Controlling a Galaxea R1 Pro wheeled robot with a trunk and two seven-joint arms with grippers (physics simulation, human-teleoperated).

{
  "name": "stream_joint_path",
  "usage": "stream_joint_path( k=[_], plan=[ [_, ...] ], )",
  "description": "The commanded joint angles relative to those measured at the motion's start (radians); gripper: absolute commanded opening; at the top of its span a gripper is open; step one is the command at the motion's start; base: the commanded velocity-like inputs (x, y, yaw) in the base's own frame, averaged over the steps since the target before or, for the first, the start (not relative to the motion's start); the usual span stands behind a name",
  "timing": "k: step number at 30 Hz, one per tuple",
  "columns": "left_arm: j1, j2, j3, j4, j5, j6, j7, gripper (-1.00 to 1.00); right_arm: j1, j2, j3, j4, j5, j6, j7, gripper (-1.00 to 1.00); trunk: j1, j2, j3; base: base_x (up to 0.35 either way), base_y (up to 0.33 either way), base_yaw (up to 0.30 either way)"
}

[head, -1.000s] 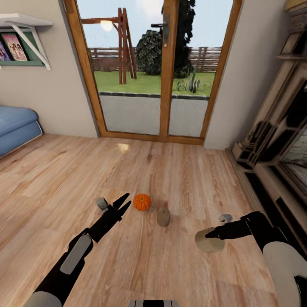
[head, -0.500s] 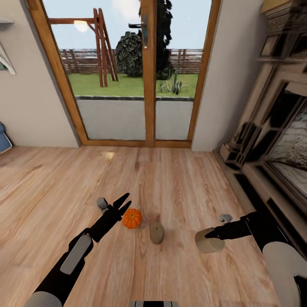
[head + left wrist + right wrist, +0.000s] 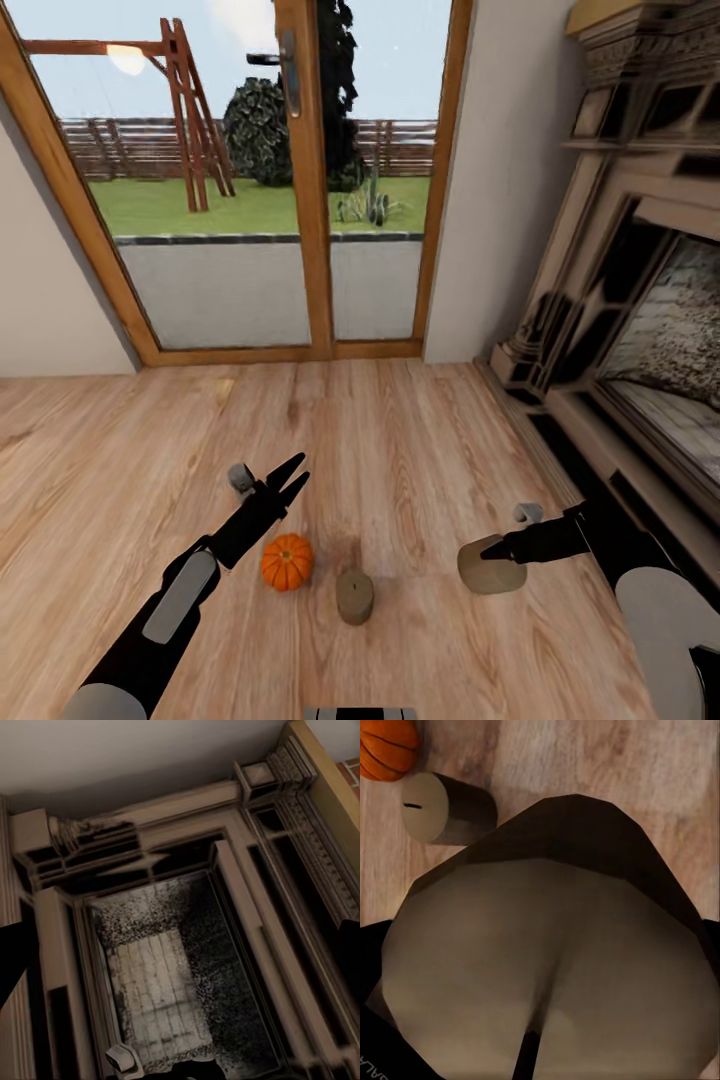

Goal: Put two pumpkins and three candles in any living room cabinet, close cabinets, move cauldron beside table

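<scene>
Left tool (image 3: 290, 479) hangs spread and empty above the pumpkin (image 3: 286, 561) on the floor (image 3: 420, 440); right tool (image 3: 490, 549) grips a candle (image 3: 490, 566). Lower squarely, straddling the pumpkin's ribs.

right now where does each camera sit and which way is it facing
Head view: on the robot's head, looking forward and down over the light wood plank floor toward a glass door; both black arms show, left tool open, right tool shut on a beige cylindrical candle.
Left wrist view: looks at the ornate dark fireplace.
Right wrist view: looks along the tool at the held candle.
Head and right wrist views share the small round orange pumpkin and a second candle on the floor.
</scene>
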Motion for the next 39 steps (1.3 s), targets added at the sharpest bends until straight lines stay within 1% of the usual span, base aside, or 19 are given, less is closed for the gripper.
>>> stream_joint_path(
  k=[1, 4, 9, 14, 15, 16, 18, 21, 22, 23, 24, 27, 29, 30, 31, 33, 34, 36, 39],
  plan=[
    [0.000, 0.001, -0.002, 0.000, 0.011, 0.008, 0.000, 1.00, -0.001, 0.001, -0.007, 0.000, 0.005, 0.007, 0.006, -1.00, 0.000, 0.000, -0.001, 0.324, 0.012, -0.041],
    [0.000, 0.000, -0.003, 0.000, 0.011, 0.007, 0.000, 1.00, -0.001, 0.001, -0.007, 0.004, 0.006, 0.001, 0.005, -1.00, 0.000, 0.000, -0.001, 0.302, 0.006, -0.021],
    [0.000, -0.001, -0.003, 0.002, 0.009, 0.005, 0.004, 1.00, 0.000, 0.001, -0.006, 0.006, 0.006, -0.002, 0.003, -1.00, 0.000, 0.000, -0.001, 0.056, 0.001, -0.002],
    [0.000, -0.005, -0.005, 0.001, -0.005, 0.005, 0.044, 1.00, 0.000, 0.002, -0.005, 0.006, 0.008, -0.002, 0.001, -1.00, 0.000, 0.000, -0.001, 0.007, 0.000, 0.000],
    [0.000, -0.016, -0.005, -0.003, -0.024, 0.006, 0.088, 1.00, 0.000, 0.002, -0.005, 0.006, 0.008, -0.002, 0.001, -1.00, 0.000, 0.000, -0.001, 0.002, 0.000, 0.000],
    [0.000, -0.045, -0.008, -0.008, -0.072, 0.007, 0.209, 1.00, 0.000, 0.002, -0.005, 0.006, 0.009, -0.002, 0.001, -1.00, 0.000, 0.000, -0.001, 0.000, 0.000, 0.000],
    [0.000, -0.064, -0.008, -0.021, -0.114, 0.007, 0.344, 1.00, 0.000, 0.002, -0.005, 0.005, 0.010, -0.001, -0.001, -1.00, 0.000, 0.000, -0.001, 0.000, 0.000, 0.000],
    [0.000, -0.079, -0.011, -0.096, -0.141, 0.014, 0.574, 1.00, 0.000, 0.003, -0.005, 0.005, 0.010, -0.001, -0.003, -1.00, 0.000, 0.000, -0.001, 0.000, 0.000, 0.000],
    [0.000, -0.091, -0.028, -0.148, -0.146, 0.019, 0.694, 1.00, 0.000, 0.003, -0.004, 0.005, 0.011, -0.001, -0.003, -1.00, 0.000, 0.000, -0.001, 0.000, 0.000, 0.000],
    [-0.001, -0.101, -0.053, -0.181, -0.148, 0.024, 0.777, 1.00, 0.000, 0.003, -0.004, 0.005, 0.011, -0.001, -0.004, -1.00, 0.000, 0.000, -0.001, 0.000, 0.000, 0.000],
    [-0.006, -0.115, -0.108, -0.222, -0.149, 0.029, 0.919, 1.00, 0.000, 0.003, -0.004, 0.005, 0.011, -0.001, -0.004, -1.00, 0.000, 0.000, -0.001, 0.000, 0.000, 0.000],
    [-0.043, -0.137, -0.234, -0.264, -0.146, 0.034, 1.183, 1.00, 0.000, 0.003, -0.004, 0.003, 0.011, -0.001, -0.004, -1.00, 0.000, 0.000, -0.001, 0.000, 0.000, 0.000],
    [-0.073, -0.146, -0.321, -0.272, -0.142, 0.038, 1.331, 1.00, 0.000, 0.002, -0.005, 0.002, 0.011, -0.001, -0.004, -1.00, 0.000, 0.000, -0.001, 0.000, 0.000, 0.000],
    [-0.083, -0.152, -0.354, -0.273, -0.135, 0.052, 1.392, 1.00, 0.000, 0.002, -0.005, 0.001, 0.011, 0.000, -0.003, -1.00, 0.000, 0.000, -0.001, 0.000, 0.000, 0.000],
    [-0.090, -0.158, -0.376, -0.273, -0.123, 0.079, 1.440, 1.00, 0.000, 0.002, -0.005, -0.001, 0.011, 0.000, -0.002, -1.00, 0.000, 0.000, -0.001, 0.000, 0.000, 0.000],
    [-0.097, -0.169, -0.398, -0.270, -0.084, 0.163, 1.504, 1.00, 0.000, 0.001, -0.005, -0.005, 0.009, 0.002, 0.002, -1.00, 0.000, 0.000, -0.001, 0.000, 0.000, 0.000],
    [-0.099, -0.172, -0.404, -0.269, -0.061, 0.203, 1.525, 1.00, 0.000, 0.000, -0.006, -0.006, 0.008, 0.003, 0.004, -1.00, 0.000, 0.000, -0.001, 0.000, 0.000, 0.000],
    [-0.100, -0.174, -0.409, -0.266, -0.036, 0.244, 1.544, 1.00, 0.000, -0.001, -0.007, -0.007, 0.008, 0.004, 0.006, -1.00, 0.000, 0.000, -0.001, 0.000, 0.000, 0.000],
    [-0.101, -0.176, -0.414, -0.248, -0.017, 0.277, 1.569, 1.00, 0.000, -0.002, -0.010, -0.008, 0.006, 0.003, 0.023, -1.00, 0.000, 0.000, -0.001, 0.000, 0.000, 0.000]
  ],
)
